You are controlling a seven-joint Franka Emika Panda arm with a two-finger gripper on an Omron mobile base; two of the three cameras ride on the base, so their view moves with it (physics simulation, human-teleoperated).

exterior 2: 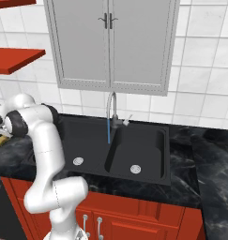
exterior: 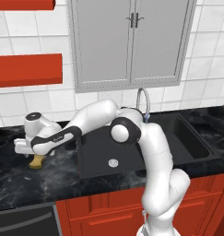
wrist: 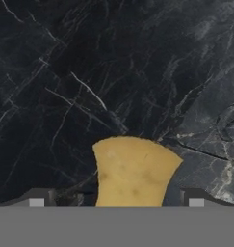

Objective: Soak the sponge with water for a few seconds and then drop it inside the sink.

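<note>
A: Lying where? Sponge at lower centre of the hand view, flat on the black marble counter, between the two finger tips. Also seen at left of the left base view, tan end poking out beneath the hand.

B: And the gripper? Spread wide, one tip each side of the sponge, apparently touching neither. No pinch. In the left base view, lowered onto the counter at far left.

A: Anything in the way? Bare veined stone all round the sponge. Between it and the sink, the arm's own forearm and elbow, stretched across the left basin.

B: Sink details? Matte black, two basins, a round silver drain in each. Curved grey faucet at the back rim, thin blue stream falling from the spout.

A: Surroundings? Grey double-door cabinet above on white tiles, red shelves at upper left, red cupboard fronts below the counter.
</note>
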